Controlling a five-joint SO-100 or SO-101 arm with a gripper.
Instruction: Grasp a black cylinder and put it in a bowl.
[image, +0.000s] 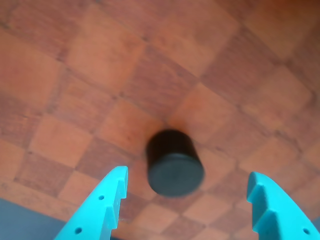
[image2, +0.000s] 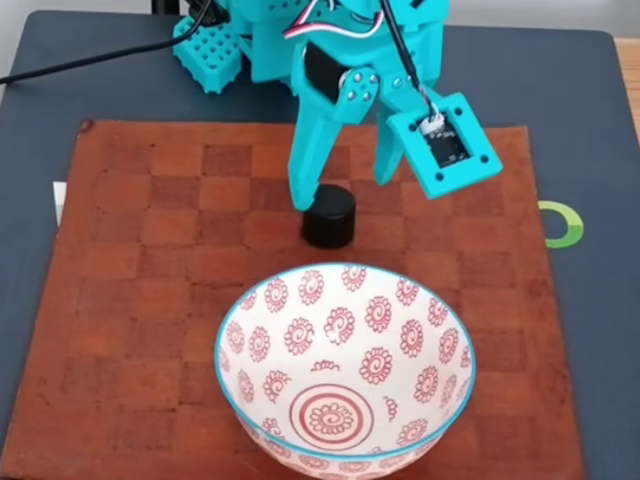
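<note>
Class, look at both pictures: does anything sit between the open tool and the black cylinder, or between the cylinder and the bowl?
Nothing visible does. In the wrist view the black cylinder lies between the open tool's fingers with bare checkered mat around it. In the fixed view only bare mat separates the cylinder from the bowl.

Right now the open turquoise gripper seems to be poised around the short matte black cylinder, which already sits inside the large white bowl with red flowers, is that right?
Not quite: the short matte black cylinder is not in the large white ceramic bowl with red flowers. The fixed view shows it standing on the brown checkered mat, just behind the bowl's turquoise rim. The rest holds: the open turquoise gripper is poised around it.
</note>
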